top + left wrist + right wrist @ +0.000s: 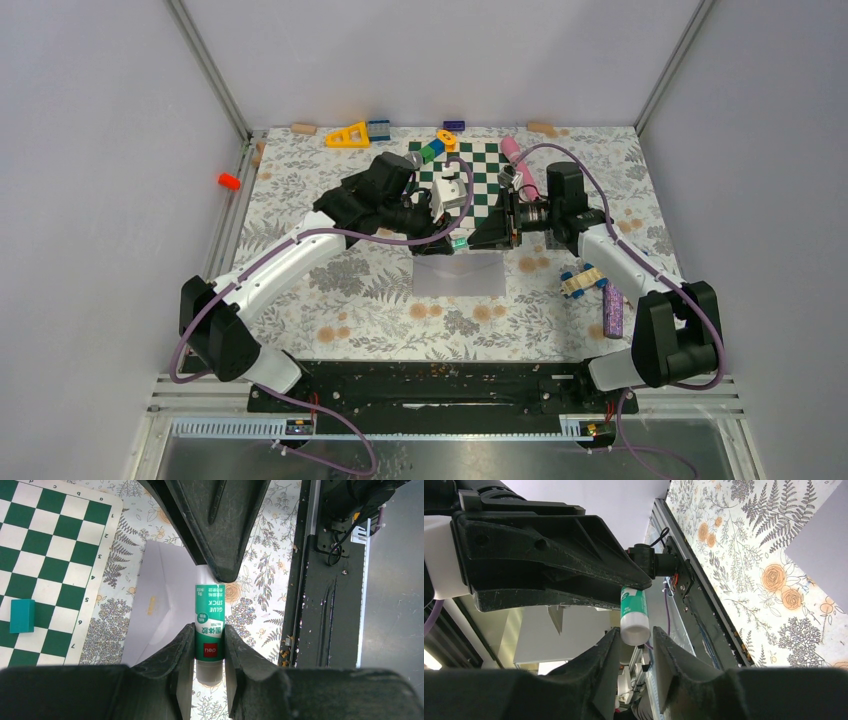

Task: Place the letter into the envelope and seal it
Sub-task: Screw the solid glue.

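Green glue stick (209, 607) is sitting clamped in your left end effector (209, 630) over the edge of the envelope (160, 590) lying on the counter (260, 580), and your right end effector (635, 631) is flanking its cap (634, 625) with fingers slightly apart: you're likely uncapping for sealing, so pinch, then pull.

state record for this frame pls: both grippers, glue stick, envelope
left gripper: shut on the glue stick, clamping its green-labelled body
right gripper: fingers flank the stick's white end; contact unclear
glue stick: held off the table, between the two arms
envelope: flat on the floral table, beside the chessboard, no gripper on it
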